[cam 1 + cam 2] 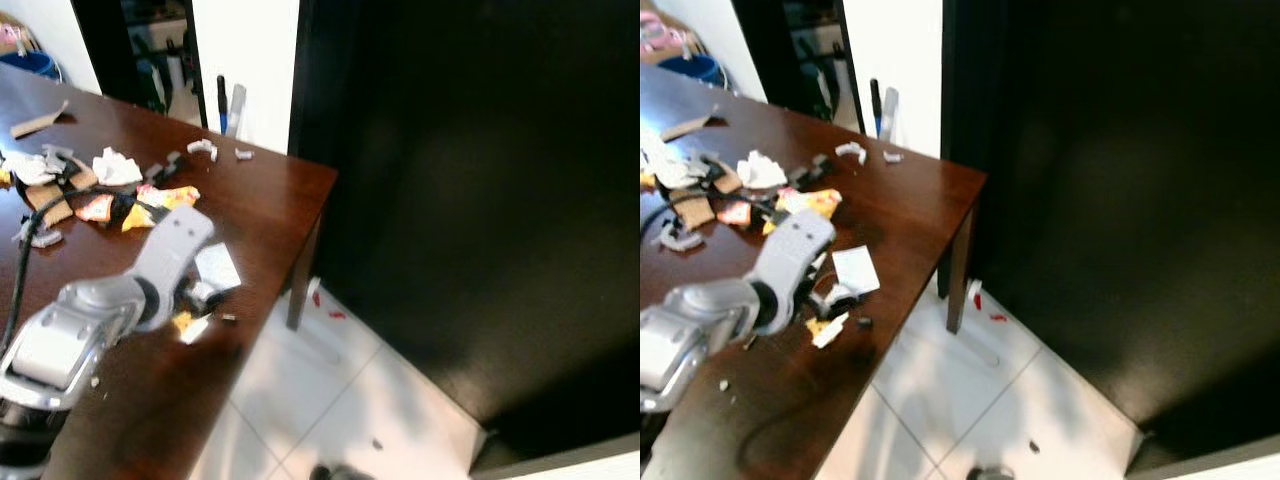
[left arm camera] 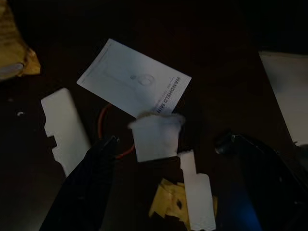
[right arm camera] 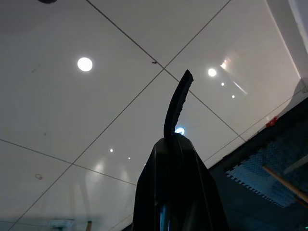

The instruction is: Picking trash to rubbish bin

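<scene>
Trash lies scattered on a dark wooden table [image 1: 275, 195]. My left gripper [image 2: 169, 142] hovers open just above the tabletop near its front edge, its fingers [image 2: 91, 183] on either side of a small white crumpled scrap [image 2: 156, 137]. A white printed card [image 2: 134, 79] lies just beyond the scrap, also seen from the head [image 1: 217, 266]. Around them are a white plastic piece [image 2: 65, 127], a white strip [image 2: 199, 197] on a yellow wrapper [image 2: 166, 204], and a thin orange band [image 2: 102, 122]. My right gripper [image 3: 175, 120] hangs shut over pale floor tiles.
Further back on the table is a heap of tissue, cardboard and orange-yellow wrappers [image 1: 115, 190]. A black cable [image 1: 25, 255] runs along my left arm. The table corner [image 1: 325, 180] borders white floor tiles [image 1: 330, 390] with red bits [image 1: 335, 314]. A tall black surface [image 1: 480, 200] stands on the right.
</scene>
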{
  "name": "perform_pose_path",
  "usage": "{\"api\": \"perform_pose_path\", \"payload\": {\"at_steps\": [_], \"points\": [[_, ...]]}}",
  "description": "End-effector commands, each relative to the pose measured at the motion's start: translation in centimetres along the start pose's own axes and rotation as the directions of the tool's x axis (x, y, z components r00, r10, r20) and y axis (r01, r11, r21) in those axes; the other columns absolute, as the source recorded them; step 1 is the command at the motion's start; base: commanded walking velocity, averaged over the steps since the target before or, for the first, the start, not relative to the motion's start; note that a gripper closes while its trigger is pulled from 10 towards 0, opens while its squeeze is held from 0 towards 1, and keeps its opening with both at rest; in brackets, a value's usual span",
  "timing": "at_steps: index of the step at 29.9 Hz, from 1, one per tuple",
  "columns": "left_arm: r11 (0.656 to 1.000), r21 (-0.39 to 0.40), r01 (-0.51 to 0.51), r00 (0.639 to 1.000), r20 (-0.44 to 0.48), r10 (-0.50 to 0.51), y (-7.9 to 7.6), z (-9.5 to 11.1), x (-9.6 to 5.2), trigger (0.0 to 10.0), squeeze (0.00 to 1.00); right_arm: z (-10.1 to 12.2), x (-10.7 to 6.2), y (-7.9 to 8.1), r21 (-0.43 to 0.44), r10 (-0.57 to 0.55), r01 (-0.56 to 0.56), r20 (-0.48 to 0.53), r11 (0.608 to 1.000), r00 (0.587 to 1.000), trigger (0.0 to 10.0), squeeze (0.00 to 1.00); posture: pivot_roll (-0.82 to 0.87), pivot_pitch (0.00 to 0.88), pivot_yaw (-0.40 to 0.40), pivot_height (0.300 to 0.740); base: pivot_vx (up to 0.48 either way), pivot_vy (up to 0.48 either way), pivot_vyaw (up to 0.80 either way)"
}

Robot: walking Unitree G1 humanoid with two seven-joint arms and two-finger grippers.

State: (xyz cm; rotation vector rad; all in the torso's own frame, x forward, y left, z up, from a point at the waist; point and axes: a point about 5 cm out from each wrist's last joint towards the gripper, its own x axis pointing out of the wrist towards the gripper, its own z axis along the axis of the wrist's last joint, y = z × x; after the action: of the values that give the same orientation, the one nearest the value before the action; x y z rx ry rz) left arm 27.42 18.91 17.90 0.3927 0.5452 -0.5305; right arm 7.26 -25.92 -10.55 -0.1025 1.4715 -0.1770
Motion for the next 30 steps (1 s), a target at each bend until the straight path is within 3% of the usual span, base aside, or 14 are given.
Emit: {"api": "perform_pose_path", "payload": {"at_steps": [1, 9, 15, 21, 30], "points": [[1.000, 0.019, 0.011, 0.999, -0.034, -0.011, -0.3, -0.6, 0.0, 10.0, 0.00, -0.9, 0.1, 0.0, 0.005, 0.000, 0.000, -0.023, 1.000, 1.000, 10.0, 0.00, 0.16, 0.135, -0.061, 0.740, 0.000, 0.000, 0.00], [1.000, -0.007, 0.009, 0.997, -0.072, -0.010, -0.6, -1.7, 0.9, 10.0, 0.00, -0.8, 0.1, 0.0, 0.003, 0.002, -0.001, -0.022, 1.000, 1.000, 10.0, 0.00, 0.16, 0.137, -0.062, 0.740, 0.000, 0.000, 0.00], [0.997, 0.004, -0.077, 0.988, -0.133, 0.076, 0.5, -2.6, 0.8, 10.0, 0.00, -0.8, 0.0, -0.2, 0.004, -0.005, 0.005, -0.026, 1.000, 1.000, 10.0, 0.00, 0.16, 0.144, -0.063, 0.740, 0.000, 0.000, 0.00], [0.991, 0.040, -0.130, 0.983, -0.122, 0.134, 1.4, -3.1, 1.3, 10.0, 0.00, -0.9, 0.0, -0.3, -0.001, -0.006, 0.006, -0.030, 1.000, 1.000, 10.0, 0.00, 0.15, 0.151, -0.068, 0.740, 0.000, 0.000, 0.00], [0.990, 0.046, -0.136, 0.987, -0.074, 0.139, 1.8, -2.8, 2.5, 10.0, 0.00, -1.1, 0.0, -0.6, -0.001, -0.013, 0.013, -0.032, 1.000, 0.999, 10.0, 0.00, 0.14, 0.152, -0.068, 0.740, 0.000, 0.000, 0.00]]}}
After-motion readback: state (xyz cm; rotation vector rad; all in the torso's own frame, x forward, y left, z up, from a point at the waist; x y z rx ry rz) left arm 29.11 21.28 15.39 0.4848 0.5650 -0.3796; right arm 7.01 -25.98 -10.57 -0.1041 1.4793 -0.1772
